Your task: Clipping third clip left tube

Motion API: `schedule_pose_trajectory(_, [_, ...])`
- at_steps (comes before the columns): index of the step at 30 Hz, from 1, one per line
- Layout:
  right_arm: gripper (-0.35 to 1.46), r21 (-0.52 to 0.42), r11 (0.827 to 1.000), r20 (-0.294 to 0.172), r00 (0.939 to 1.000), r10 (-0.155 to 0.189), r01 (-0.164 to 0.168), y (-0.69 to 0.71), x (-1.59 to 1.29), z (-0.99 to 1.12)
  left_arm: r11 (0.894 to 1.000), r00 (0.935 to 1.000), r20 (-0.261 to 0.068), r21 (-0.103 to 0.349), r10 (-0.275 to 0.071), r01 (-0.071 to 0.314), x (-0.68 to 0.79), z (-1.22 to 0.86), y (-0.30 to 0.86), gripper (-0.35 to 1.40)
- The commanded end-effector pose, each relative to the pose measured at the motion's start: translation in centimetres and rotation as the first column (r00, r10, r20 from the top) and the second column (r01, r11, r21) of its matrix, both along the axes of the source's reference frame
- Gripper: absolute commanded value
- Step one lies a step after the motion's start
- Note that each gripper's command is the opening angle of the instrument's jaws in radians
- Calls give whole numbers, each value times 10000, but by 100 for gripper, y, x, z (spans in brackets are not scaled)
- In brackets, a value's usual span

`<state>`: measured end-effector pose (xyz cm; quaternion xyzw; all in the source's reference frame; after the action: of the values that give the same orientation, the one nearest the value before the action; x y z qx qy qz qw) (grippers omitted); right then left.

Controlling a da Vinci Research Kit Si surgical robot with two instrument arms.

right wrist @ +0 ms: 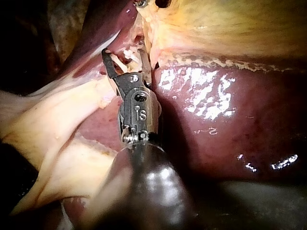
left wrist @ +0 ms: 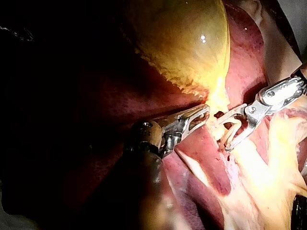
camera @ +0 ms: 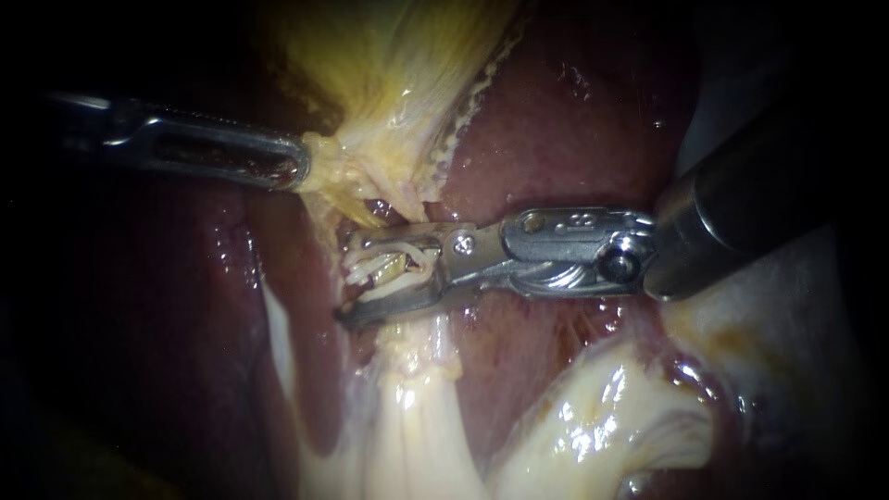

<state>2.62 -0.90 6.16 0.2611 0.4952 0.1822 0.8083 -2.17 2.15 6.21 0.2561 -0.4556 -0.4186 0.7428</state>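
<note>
My right instrument (camera: 356, 273) comes in from the right, and its jaws stand open astride a pale tube (camera: 387, 268) just below the gallbladder's neck. One jaw lies above the tube and the other below it, with a gap showing. Whitish strands lie between them; I cannot tell clips from tissue there. My left instrument (camera: 303, 169) is shut on the yellowish gallbladder (camera: 389, 65) tissue at the neck and holds it taut. In the left wrist view my left instrument (left wrist: 205, 114) grips that edge, with my right instrument (left wrist: 223, 135) close ahead. My right instrument (right wrist: 123, 51) also straddles the tube in the right wrist view.
Dark red liver (camera: 574, 139) surrounds the site on both sides. Pale glistening fatty tissue (camera: 593, 426) lies below the jaws and spreads toward the lower right. The right instrument's thick dark shaft (camera: 741, 213) crosses the upper right.
</note>
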Motion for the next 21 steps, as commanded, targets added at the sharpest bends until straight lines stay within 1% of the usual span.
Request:
schedule_pose_trajectory(1, [48,0,10000,-1,10000,0,0,0,0,0,10000,10000,0,0,-1,1,0,0,0,-35])
schedule_pose_trajectory(5, [49,12,10000,16,10000,-25,25,-2,1,-5,10000,10000,1,0,0,0,0,0,0,-35])
schedule_pose_trajectory(9, [49,60,10000,-107,9999,13,-12,-4,3,-19,10000,10000,1,1,-1,1,0,0,1,-35])
schedule_pose_trajectory(14, [50,199,9997,-333,9994,122,-116,-8,5,-44,10000,10000,3,0,2,-2,0,1,1,-35])
schedule_pose_trajectory(18, [50,314,9995,-395,9992,46,-33,-6,2,-65,10000,10000,4,0,4,-4,0,1,1,-35])
schedule_pose_trajectory(21, [50,389,9992,-427,9991,17,-1,-3,-8,-78,10000,10000,5,0,6,-6,0,1,1,-35])
